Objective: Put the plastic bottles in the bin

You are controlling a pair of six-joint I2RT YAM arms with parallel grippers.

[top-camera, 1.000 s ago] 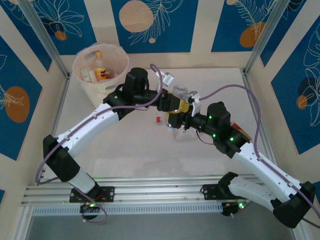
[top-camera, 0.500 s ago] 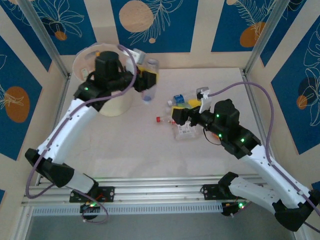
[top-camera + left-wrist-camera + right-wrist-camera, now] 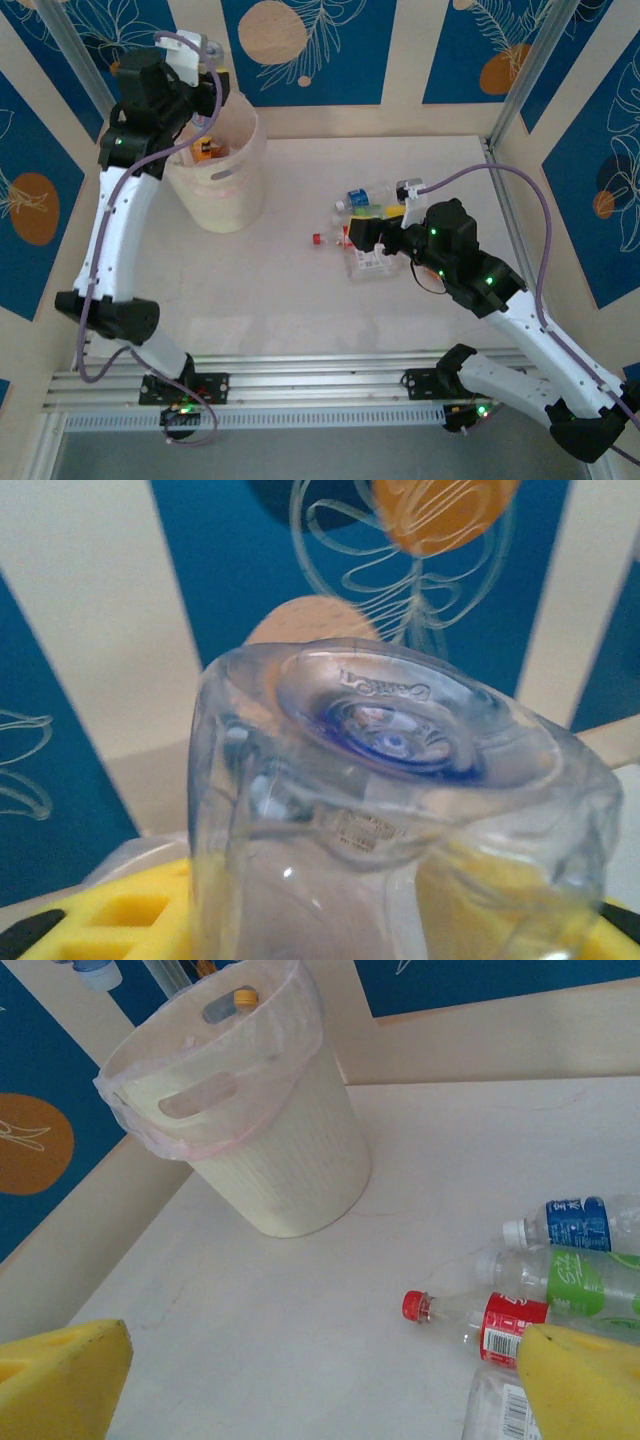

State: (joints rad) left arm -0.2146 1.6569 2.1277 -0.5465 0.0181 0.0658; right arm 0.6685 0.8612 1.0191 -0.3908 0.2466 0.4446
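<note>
My left gripper (image 3: 203, 62) is raised high over the bin (image 3: 222, 185), a pale translucent bucket at the back left. It is shut on a clear plastic bottle (image 3: 400, 780), whose base faces the left wrist camera between the yellow pads (image 3: 95, 925). That bottle's blue cap (image 3: 98, 972) hangs above the bin (image 3: 270, 1150). An orange bottle (image 3: 205, 148) lies inside. My right gripper (image 3: 362, 238) is open over the table, yellow fingers (image 3: 60, 1380) wide apart. Beside it lie a blue-label bottle (image 3: 575, 1222), a green-label bottle (image 3: 570, 1278) and a red-capped bottle (image 3: 480, 1322).
Another clear bottle with a barcode label (image 3: 368, 263) lies under my right gripper. Metal frame posts (image 3: 90, 85) and patterned walls close the table in at the back and sides. Bare tabletop (image 3: 270, 290) stretches between the bin and the bottles.
My left arm carried the clear bottle from the middle of the table leftward and up, to above the bin. The right gripper drew back slightly and stays open over the lying bottles.
</note>
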